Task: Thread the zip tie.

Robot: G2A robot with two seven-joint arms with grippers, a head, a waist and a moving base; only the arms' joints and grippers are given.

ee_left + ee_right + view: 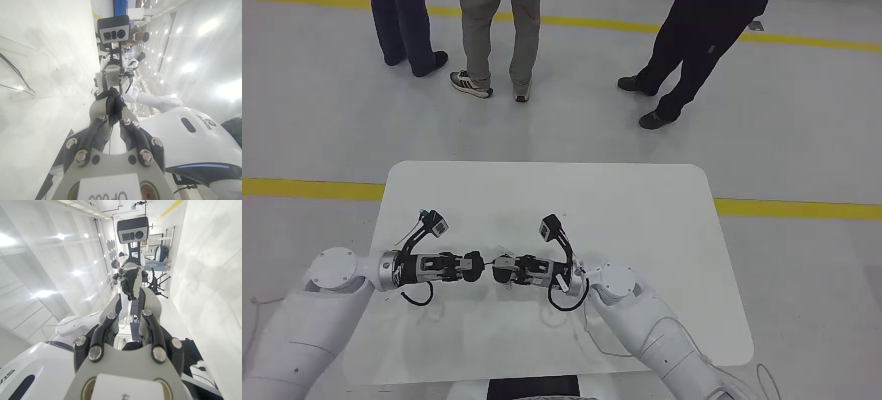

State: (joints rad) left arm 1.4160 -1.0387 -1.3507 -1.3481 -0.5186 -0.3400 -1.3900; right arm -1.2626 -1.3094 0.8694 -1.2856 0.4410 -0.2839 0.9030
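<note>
Left gripper [113, 102] has its fingers closed on the zip tie [110, 140], and a thin black strand trails back from the pinch toward the palm. It's held up over the middle of the desk [642, 200], nose to nose with the right gripper [130, 298]. The right gripper's fingers are parted, with nothing between them as far as I can see. My guess is the tie is super light, springy and slick, so it'll flop and twist. I'd pinch it close to the tip, flat sides against the pads.
</note>
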